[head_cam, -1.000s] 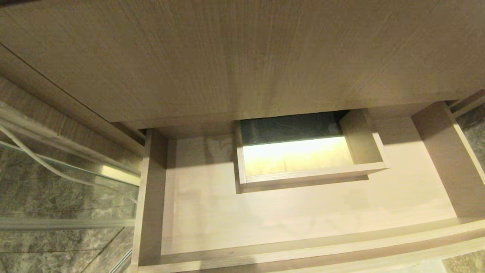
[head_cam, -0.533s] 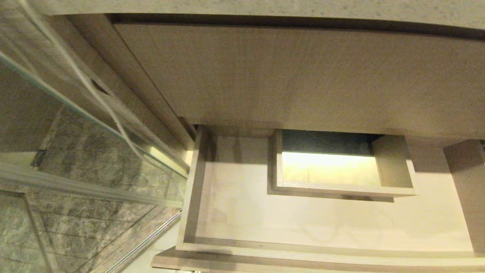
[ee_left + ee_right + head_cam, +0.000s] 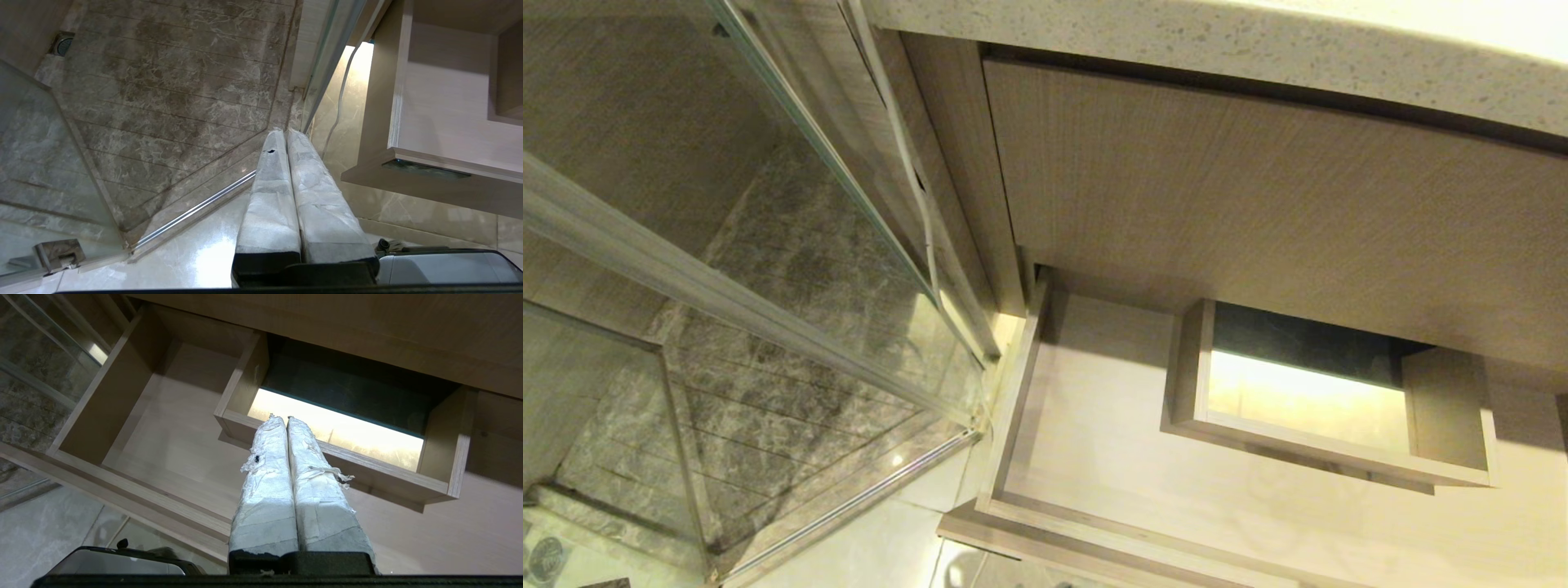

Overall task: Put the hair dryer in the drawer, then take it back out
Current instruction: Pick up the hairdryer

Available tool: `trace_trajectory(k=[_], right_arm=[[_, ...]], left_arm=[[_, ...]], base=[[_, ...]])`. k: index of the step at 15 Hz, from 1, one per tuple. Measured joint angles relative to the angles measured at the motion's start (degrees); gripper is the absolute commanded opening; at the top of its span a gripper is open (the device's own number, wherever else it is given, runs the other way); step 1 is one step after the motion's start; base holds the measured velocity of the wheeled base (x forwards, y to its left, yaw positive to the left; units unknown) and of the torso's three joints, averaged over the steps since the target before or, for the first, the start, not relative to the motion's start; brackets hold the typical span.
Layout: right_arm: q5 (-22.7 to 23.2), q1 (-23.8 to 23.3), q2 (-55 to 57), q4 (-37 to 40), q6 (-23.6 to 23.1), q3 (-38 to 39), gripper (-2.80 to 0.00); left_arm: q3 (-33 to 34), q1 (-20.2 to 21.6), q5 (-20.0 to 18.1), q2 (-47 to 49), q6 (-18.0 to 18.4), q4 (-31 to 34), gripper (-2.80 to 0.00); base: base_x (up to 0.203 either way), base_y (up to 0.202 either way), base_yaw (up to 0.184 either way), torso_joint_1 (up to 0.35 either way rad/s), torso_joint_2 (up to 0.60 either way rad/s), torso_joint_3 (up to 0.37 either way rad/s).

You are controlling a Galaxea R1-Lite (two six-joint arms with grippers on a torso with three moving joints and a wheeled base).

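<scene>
I see the drawer (image 3: pixel 1094 457) pulled out under the vanity, ready for loading yet bare, the hair dryer nowhere in view, while my left gripper (image 3: pixel 286 132) and right gripper (image 3: pixel 287 418) hang pressed shut, holding nothing.

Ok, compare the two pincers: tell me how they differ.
The left pincer hangs over the floor tiles, beside the drawer; the right pincer hangs above the drawer's boxed cut-out. The right's wrapping is frayed; the left's is smoother. Both are shut, empty and white-wrapped.
</scene>
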Motion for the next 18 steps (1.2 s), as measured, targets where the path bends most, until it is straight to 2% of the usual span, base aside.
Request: trace_trajectory(k=[4, 8, 11, 18], right_arm=[[0.0, -0.1, 0.0, 0.0, 0.5, 0.0, -2.80], [0.0, -0.1, 0.0, -0.2, 0.4, 0.0, -2.80], [-0.1, 0.0, 0.0, 0.0, 0.3, 0.0, -2.80], [0.1, 0.0, 0.0, 0.1, -0.4, 0.0, -2.80]], left_arm=[[0.0, 0.0, 0.0, 0.0, 0.0, 0.0, -2.80], [0.0, 0.0, 0.1, 0.0, 0.0, 0.0, -2.80], [0.0, 0.0, 0.0, 0.0, 0.0, 0.0, -2.80], [0.0, 0.0, 0.0, 0.0, 0.0, 0.0, -2.80]], base=[[-0.004, 0.000, -0.035, 0.067, -0.19, -0.129], [0.000, 0.009, -0.169, 0.152, -0.44, -0.280], [-0.001, 0.004, -0.124, 0.047, -0.13, -0.083], [0.000, 0.000, 0.000, 0.002, 0.00, -0.003]])
